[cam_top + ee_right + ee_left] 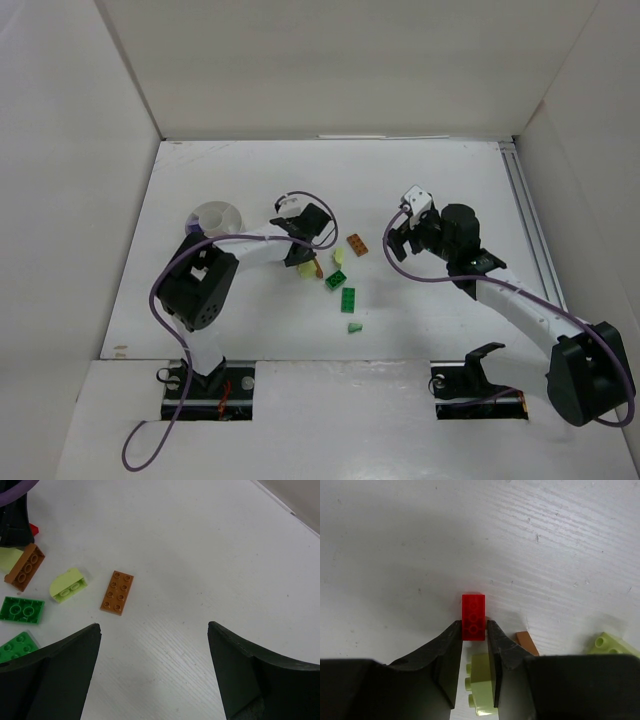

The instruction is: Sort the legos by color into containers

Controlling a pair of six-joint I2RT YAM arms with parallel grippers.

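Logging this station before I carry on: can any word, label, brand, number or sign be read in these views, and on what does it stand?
No text can be read in any view.
red brick, between the tips of the left gripper: studs blurred, no mark legible.
orange-brown brick: any mark on its studs is too small to read.
cup and table: no print shows.

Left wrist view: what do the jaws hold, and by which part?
The jaws of the left gripper pinch the red brick by its two long sides, at its near end.
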